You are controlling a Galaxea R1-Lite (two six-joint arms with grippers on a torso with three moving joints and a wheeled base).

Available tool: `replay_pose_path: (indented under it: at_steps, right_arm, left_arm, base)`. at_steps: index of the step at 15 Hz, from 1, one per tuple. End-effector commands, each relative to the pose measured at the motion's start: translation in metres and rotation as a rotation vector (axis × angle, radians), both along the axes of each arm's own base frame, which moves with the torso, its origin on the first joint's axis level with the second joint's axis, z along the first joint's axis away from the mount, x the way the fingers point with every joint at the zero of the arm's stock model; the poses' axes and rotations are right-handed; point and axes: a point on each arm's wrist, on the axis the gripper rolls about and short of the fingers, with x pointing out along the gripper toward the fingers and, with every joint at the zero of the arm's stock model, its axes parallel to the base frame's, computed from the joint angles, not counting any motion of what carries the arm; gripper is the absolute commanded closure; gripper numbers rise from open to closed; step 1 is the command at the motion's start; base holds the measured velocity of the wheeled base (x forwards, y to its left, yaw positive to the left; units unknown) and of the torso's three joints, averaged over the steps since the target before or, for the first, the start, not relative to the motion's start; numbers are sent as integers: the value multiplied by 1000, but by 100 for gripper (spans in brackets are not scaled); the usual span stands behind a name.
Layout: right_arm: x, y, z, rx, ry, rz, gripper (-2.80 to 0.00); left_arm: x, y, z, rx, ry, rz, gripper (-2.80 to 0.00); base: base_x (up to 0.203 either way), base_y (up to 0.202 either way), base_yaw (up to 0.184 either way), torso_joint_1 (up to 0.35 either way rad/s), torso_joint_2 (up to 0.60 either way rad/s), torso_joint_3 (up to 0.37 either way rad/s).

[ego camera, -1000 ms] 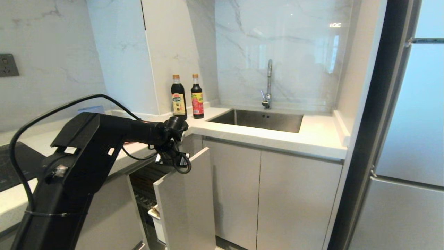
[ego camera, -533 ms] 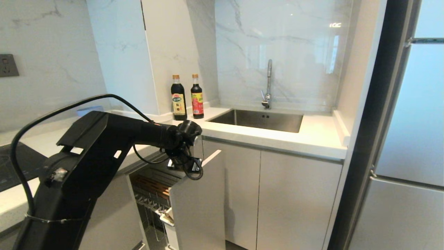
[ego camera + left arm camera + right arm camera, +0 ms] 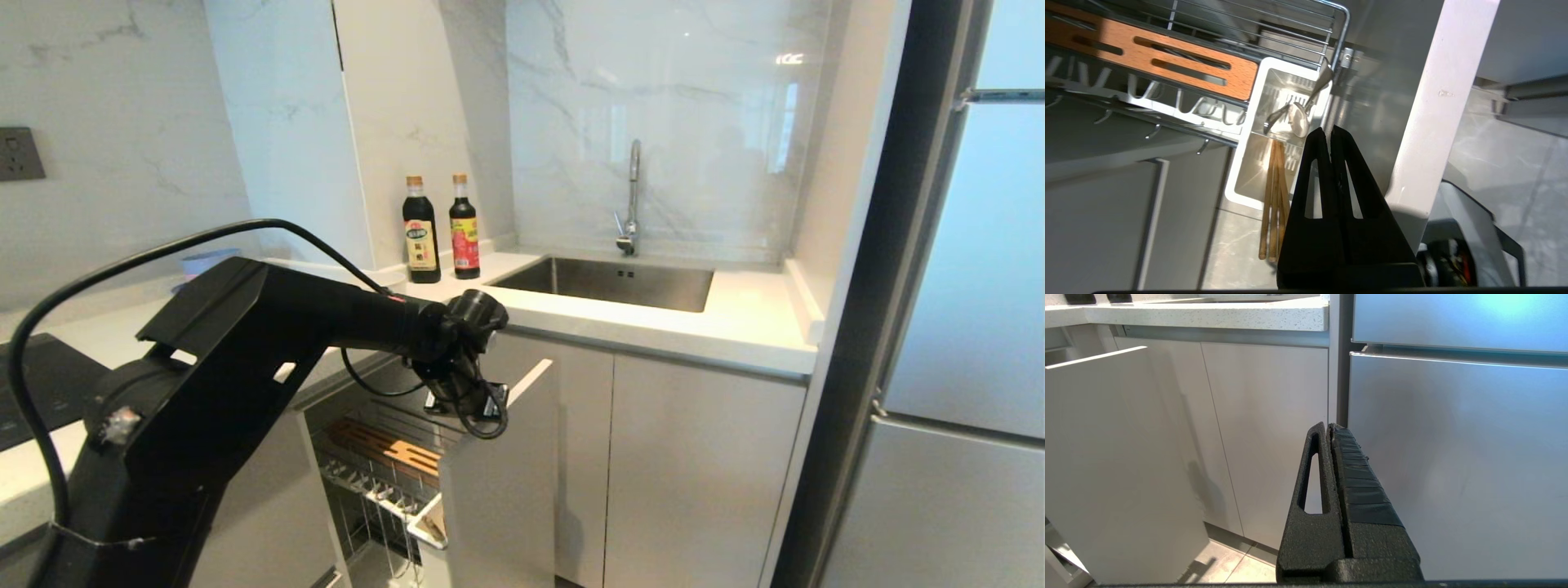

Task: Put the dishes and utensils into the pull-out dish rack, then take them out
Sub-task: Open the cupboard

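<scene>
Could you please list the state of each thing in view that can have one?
Pull-out dish rack: drawn out, no dishes showing.
Front panel: away from the cabinet.
Utensil caddy: holds utensils.
Chopsticks: standing in the caddy, ends past its rim.
Spoon: in the caddy.
Left hand: shut, empty, behind the panel's top edge.
Right hand: shut, empty.

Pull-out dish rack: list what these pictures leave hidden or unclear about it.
- Head view: the pull-out dish rack's lower tier is cut off by the picture's bottom edge and screened by the front panel.
- Left wrist view: the shut left claw covers part of the chopsticks and the caddy's near corner.
- No view shows whether dishes sit in the rack's lower tier.
</scene>
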Motion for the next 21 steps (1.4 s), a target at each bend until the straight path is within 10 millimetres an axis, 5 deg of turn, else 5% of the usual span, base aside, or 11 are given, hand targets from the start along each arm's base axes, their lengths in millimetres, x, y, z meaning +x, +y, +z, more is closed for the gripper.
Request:
replay_pose_path:
  at_steps: [1, 10, 21]
  right_arm:
    - [0, 0, 0, 0, 2, 0, 0]
    - [0, 0, 0, 0, 1, 0, 0]
    - [0, 0, 0, 0, 2, 0, 0]
  left_arm:
    - [-9, -11, -1, -9, 17, -22, 0]
    - [-34, -38, 16, -213, 103, -60, 0]
    - [-53, -59, 9, -218, 147, -93, 0]
  base:
    - [0, 0, 0, 0, 0, 0]
    - [0, 0, 0, 0, 0, 0]
    - [0, 0, 0, 0, 0, 0]
